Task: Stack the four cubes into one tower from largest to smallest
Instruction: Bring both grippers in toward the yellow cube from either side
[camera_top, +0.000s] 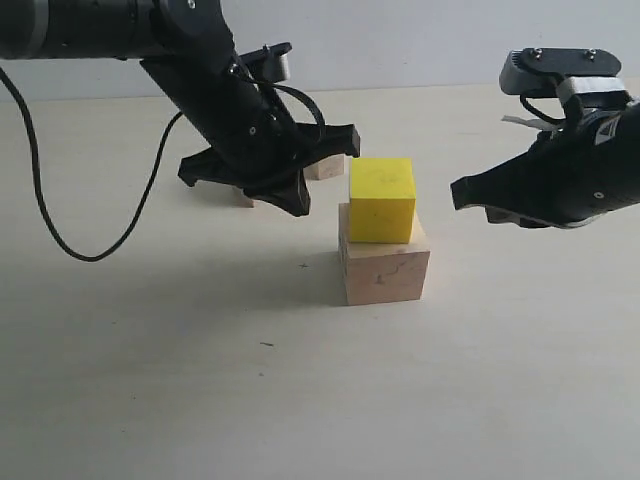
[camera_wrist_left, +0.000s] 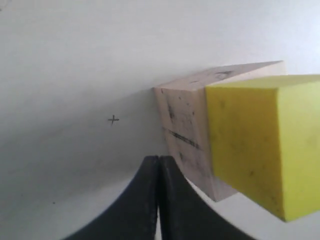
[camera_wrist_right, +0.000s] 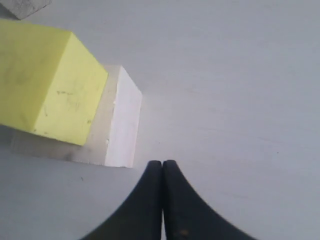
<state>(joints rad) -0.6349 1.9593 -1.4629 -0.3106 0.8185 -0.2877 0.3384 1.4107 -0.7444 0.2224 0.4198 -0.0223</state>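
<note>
A small dark cross (camera_wrist_left: 113, 119) is drawn on the worktop (camera_top: 200, 400) just beside the large pale cube (camera_top: 385, 268), whose faces carry dark cracks and specks. The yellow cube (camera_top: 382, 200) sits on top of it, leaving strips of the pale top showing at the edges. 2 small wooden cubes lie behind the large pale cube, to its left, one (camera_top: 326, 167) nearer it than the other (camera_top: 243, 197). Both are partly hidden by the left arm (camera_top: 215, 90).

The left gripper (camera_wrist_left: 158, 161) hovers just left of the large pale cube, fingers pressed together on nothing. The right gripper (camera_wrist_right: 162, 165) hangs to the cube's right, apart from it, fingers likewise closed and empty.

Open worktop, pale and matte, spreads in front of the cube. A plain light wall (camera_top: 400, 40) stands behind.
</note>
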